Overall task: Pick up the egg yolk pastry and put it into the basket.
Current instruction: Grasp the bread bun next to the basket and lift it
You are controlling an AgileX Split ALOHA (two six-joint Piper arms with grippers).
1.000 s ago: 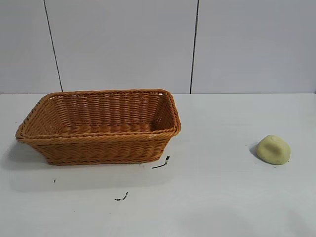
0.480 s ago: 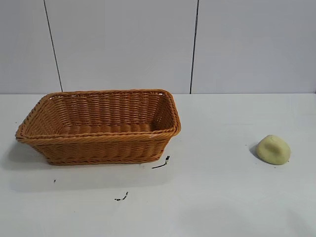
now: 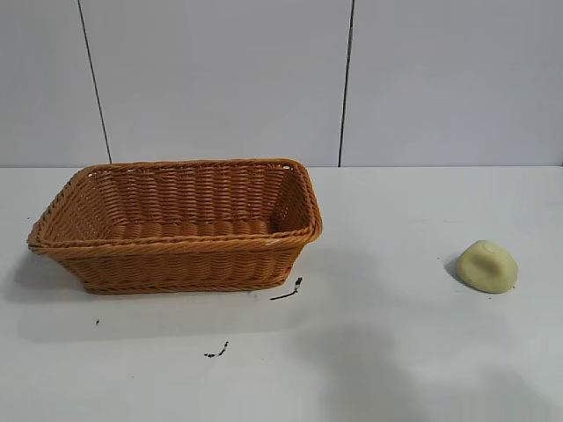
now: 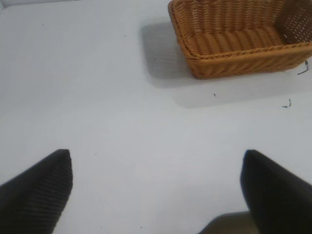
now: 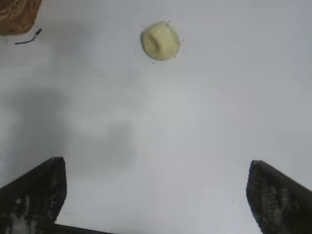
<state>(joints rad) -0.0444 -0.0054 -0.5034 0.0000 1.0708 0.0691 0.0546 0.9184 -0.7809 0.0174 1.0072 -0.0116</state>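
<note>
1. There is one basket (image 3: 176,224). It is big, orange-brown and woven, with a braided rim. It sits on the left part of the white table (image 3: 396,352) in the outside view.
2. Nothing can be seen inside the basket.
3. There is one egg yolk pastry (image 3: 486,266). It is a small, pale yellow, round lump. It lies on the table at the right side, well apart from the basket.
4. Nothing touches the pastry. It lies by itself on the bare table.
5. There are two grippers, one on each arm. Neither one shows in the outside view.
6. The right gripper (image 5: 156,195) shows in its own wrist view. Its two dark fingers (image 5: 34,195) stand far apart, so it is wide open. It holds nothing.
7. In that view the pastry (image 5: 160,41) lies out ahead of the right gripper, past the gap between the fingers. They are not touching. A corner of the basket (image 5: 17,14) peeks in at the edge.
8. The left gripper (image 4: 156,190) shows in its own wrist view. Its two dark fingers (image 4: 39,190) are also far apart, and it holds nothing. It is over bare table, and the basket (image 4: 239,41) lies farther off.
9. There are two small dark marks on the table. One mark (image 3: 288,291) is just beside the basket's near corner. The other mark (image 3: 217,352) is a bit nearer the camera.
10. A pale wall (image 3: 220,79) with two thin dark lines stands behind the table.
</note>
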